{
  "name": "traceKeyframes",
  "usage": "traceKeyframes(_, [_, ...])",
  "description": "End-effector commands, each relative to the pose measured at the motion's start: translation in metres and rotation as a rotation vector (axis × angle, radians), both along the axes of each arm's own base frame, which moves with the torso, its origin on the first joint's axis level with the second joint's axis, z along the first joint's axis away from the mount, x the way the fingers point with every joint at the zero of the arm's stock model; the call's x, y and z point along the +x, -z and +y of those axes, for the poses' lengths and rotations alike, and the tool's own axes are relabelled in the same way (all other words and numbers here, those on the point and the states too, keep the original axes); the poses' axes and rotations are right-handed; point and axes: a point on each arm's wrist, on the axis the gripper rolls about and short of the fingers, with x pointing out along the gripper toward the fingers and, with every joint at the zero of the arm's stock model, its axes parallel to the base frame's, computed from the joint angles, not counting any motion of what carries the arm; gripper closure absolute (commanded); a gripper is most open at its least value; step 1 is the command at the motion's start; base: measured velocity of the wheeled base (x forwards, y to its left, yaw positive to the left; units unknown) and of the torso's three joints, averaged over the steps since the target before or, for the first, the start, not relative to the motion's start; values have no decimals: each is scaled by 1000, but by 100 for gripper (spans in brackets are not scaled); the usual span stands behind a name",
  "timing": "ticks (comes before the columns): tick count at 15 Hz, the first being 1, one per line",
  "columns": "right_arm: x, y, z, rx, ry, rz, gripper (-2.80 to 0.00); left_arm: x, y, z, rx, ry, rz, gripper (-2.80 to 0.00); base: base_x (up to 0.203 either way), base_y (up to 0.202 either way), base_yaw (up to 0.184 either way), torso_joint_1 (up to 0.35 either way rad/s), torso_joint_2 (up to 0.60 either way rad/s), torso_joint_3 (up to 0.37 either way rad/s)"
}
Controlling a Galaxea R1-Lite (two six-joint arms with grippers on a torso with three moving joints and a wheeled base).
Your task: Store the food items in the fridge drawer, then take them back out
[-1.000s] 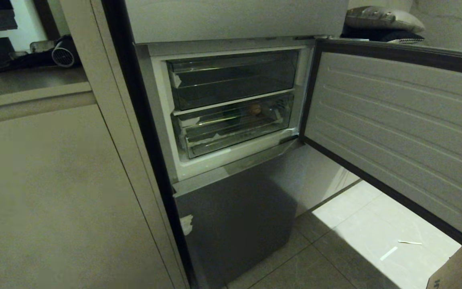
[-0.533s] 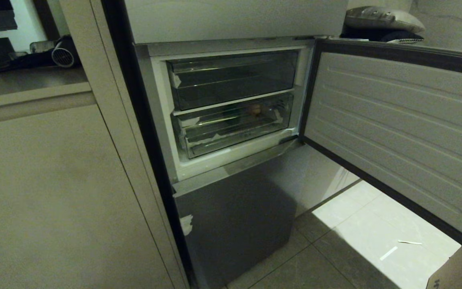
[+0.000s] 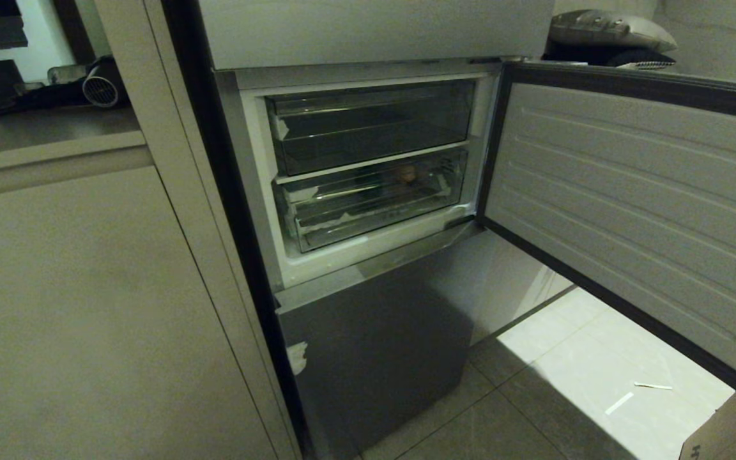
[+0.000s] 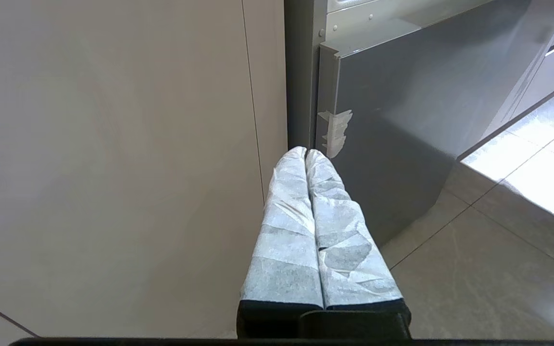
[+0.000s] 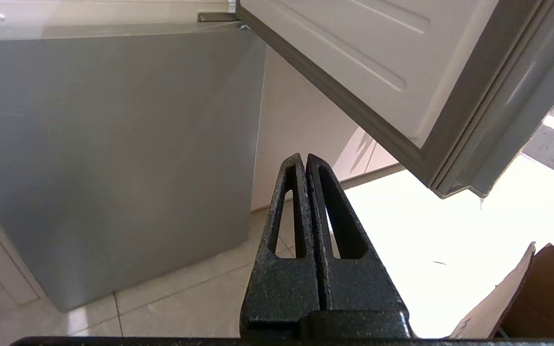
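You face a fridge (image 3: 368,38) set into pale cabinetry: a plain cabinet panel (image 3: 87,306) fills your left, and behind it a grey counter (image 3: 36,128) carries dark clutter. The middle compartment stands open, its door (image 3: 630,211) swung out to your right with the ribbed inner lining facing you. Inside, two bins sit one above the other. The upper bin (image 3: 368,124) is dark and smoky. Below it the drawer (image 3: 368,204) is clear, pushed in, with white tape scraps along its front edge and corners. The ball (image 3: 407,173) lies inside the drawer, toward its back, right of the middle. Under the compartment the grey lower door (image 3: 374,351) is closed, a tape scrap on its left edge. The floor (image 3: 566,383) is tiled, sunlit at the right, with two small white strips on it and a cardboard box (image 3: 719,434) at the right corner.

Your left end effector (image 4: 306,153) hangs low by the lower door's left edge, its wrapped fingers pressed together, holding nothing. Your right end effector (image 5: 303,157) hangs below the open door, fingers closed tight, also holding nothing.
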Motion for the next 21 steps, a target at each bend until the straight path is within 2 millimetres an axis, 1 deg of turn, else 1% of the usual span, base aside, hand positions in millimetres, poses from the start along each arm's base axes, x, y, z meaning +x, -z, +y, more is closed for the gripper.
traceKeyframes(1, [2, 9, 0, 3, 0, 29, 0, 0, 0, 0, 0, 0, 2, 0, 0, 0, 0, 0, 0, 0])
traceKeyframes(6, [2, 8, 0, 9, 0, 28, 0, 0, 0, 0, 0, 0, 2, 0, 0, 0, 0, 0, 0, 0])
traceKeyframes(9, [2, 8, 0, 42, 4, 26, 0, 0, 0, 0, 0, 0, 1, 0, 2, -2, 22, 2, 1, 1])
traceKeyframes(21, [2, 8, 0, 75, 10, 23, 0, 0, 0, 0, 0, 0, 0, 0, 2, -7, 172, 4, 2, 2])
